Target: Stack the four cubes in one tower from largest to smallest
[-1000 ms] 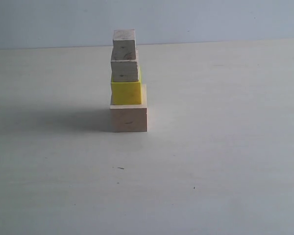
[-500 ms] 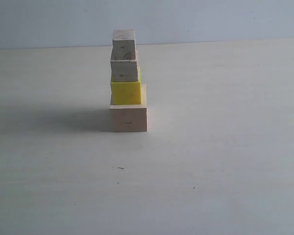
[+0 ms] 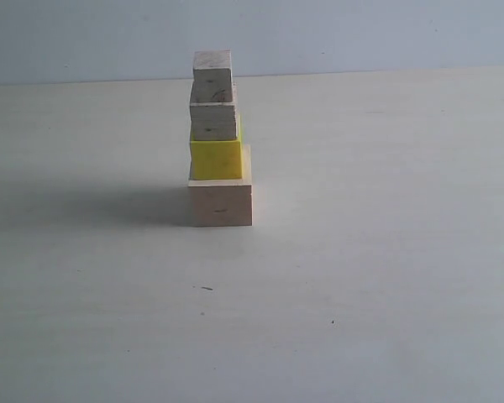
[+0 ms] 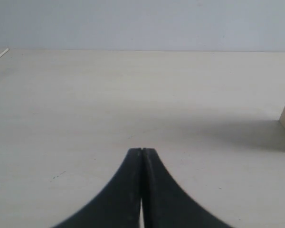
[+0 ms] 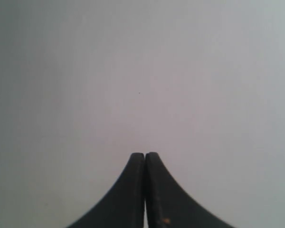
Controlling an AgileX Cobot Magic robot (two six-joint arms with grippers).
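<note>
**Tower (image 3: 219, 138), complete as I judge it.** It stands left of centre on the surface (image 3: 386, 260). The large pale cube (image 3: 221, 204) forms the base so that the widest face bears the load. The yellow cube (image 3: 216, 159) sits on it, then the medium pale cube (image 3: 213, 122), with the smallest cube (image 3: 212, 74) on top. The upper cubes sit toward the left, leaving steps on the right. My left gripper (image 4: 142, 152) and right gripper (image 5: 145, 156) hold nothing, jaws pressed together, apart from the stack. I see no obstacle around it.
</note>
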